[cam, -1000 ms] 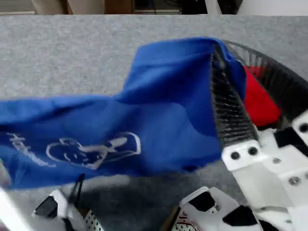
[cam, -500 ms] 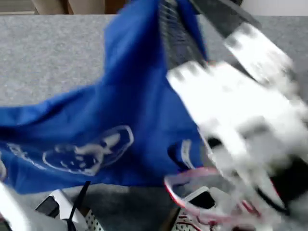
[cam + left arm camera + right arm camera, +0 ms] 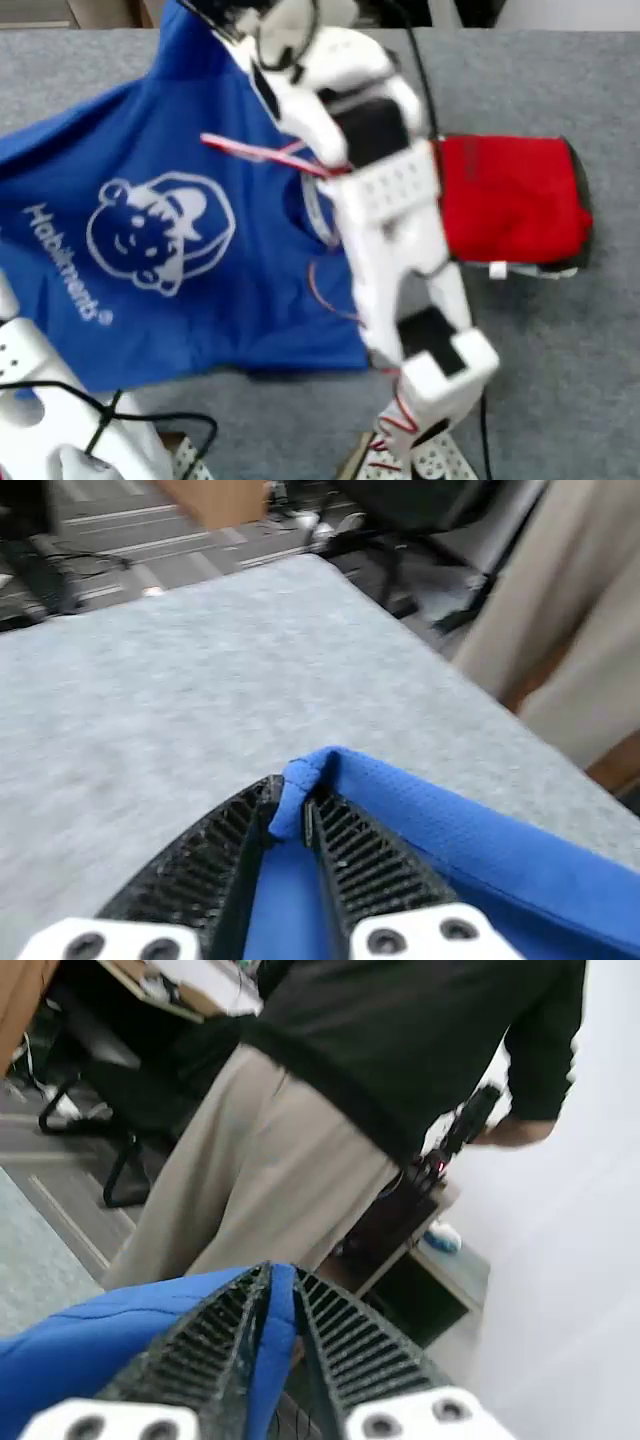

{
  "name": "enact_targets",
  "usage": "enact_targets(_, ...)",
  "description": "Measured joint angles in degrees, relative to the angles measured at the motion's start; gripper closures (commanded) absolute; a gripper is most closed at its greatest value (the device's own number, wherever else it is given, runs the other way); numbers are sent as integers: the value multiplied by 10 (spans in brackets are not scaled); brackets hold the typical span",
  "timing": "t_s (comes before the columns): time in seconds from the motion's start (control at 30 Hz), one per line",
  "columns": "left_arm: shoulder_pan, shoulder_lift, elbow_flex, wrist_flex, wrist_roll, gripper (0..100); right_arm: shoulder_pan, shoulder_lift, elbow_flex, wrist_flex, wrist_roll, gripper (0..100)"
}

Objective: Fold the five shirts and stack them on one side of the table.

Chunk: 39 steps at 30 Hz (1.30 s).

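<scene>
Across the grey worktop the blue T-shirt lies mostly spread with its printed face up. Its far edge is raised where the right arm stretches over it toward the back. In the right wrist view, the right gripper has its fingers pinched tight on a fold of the blue cloth. It holds the fold high enough that the room beyond the worktop shows behind it. The left gripper has its fingers clamped on a bunched corner of the same shirt, with grey surface beyond. I cannot tell whether these are hem or shoulder points. Two separate grips look meant to draw the cloth taut and flat so that a clean fold can follow. A red shirt, already folded, sits on the right side, well apart from the printed part. A pale layer shows under its near edge, and this is apparently the stack. On that reading, much of the folding is already done.
</scene>
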Motion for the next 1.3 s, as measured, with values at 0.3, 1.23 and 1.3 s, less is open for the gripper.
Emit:
enact_targets(0.3,46,14,164,-359,28,982,21,133,-82,-80,0,995)
enact_targets(1.23,58,309,47,-376,-84,982,21,210,-217,124,118,995)
enact_targets(1.3,61,309,54,-370,-105,982,21,210,-232,185,118,995)
